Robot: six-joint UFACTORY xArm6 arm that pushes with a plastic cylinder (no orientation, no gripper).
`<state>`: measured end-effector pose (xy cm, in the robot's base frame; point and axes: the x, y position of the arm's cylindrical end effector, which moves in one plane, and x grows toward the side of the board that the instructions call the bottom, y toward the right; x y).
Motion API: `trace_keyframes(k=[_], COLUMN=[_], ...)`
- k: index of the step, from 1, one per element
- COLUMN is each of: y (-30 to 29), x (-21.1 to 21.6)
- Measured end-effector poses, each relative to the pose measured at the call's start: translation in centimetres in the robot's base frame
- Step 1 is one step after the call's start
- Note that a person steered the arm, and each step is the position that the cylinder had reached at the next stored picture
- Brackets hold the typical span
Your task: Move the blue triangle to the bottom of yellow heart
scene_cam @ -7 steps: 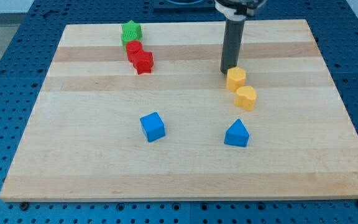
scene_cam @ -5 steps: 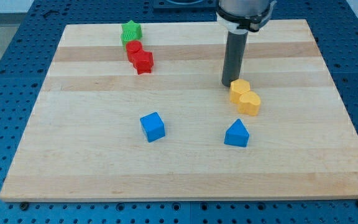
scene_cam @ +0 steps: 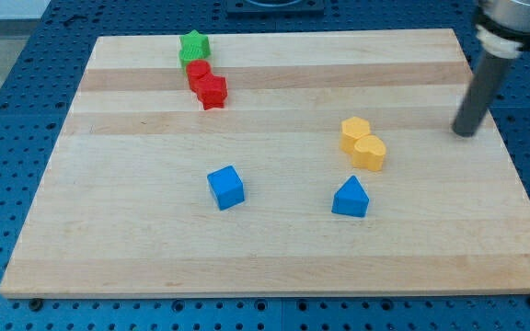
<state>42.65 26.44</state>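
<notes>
My tip (scene_cam: pixel 466 134), a bare rod with no claw to open, stands well right of the yellow heart (scene_cam: pixel 369 153); the blue triangle (scene_cam: pixel 351 198) sits just below it, untouched.

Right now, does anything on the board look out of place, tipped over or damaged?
Nothing stands out. All blocks sit flat on the wooden board; none looks damaged. The blue triangle lies just below the yellow heart. My tip is off to the view's right, touching no block.
</notes>
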Motion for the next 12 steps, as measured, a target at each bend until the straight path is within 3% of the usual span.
trace_keyframes(k=[2,3,5,6,7,12], y=[0.5,-3.9,-19.1,-24.2,-25.7,-16.8], x=[10.0,13.5,14.0,13.9,12.5,11.1])
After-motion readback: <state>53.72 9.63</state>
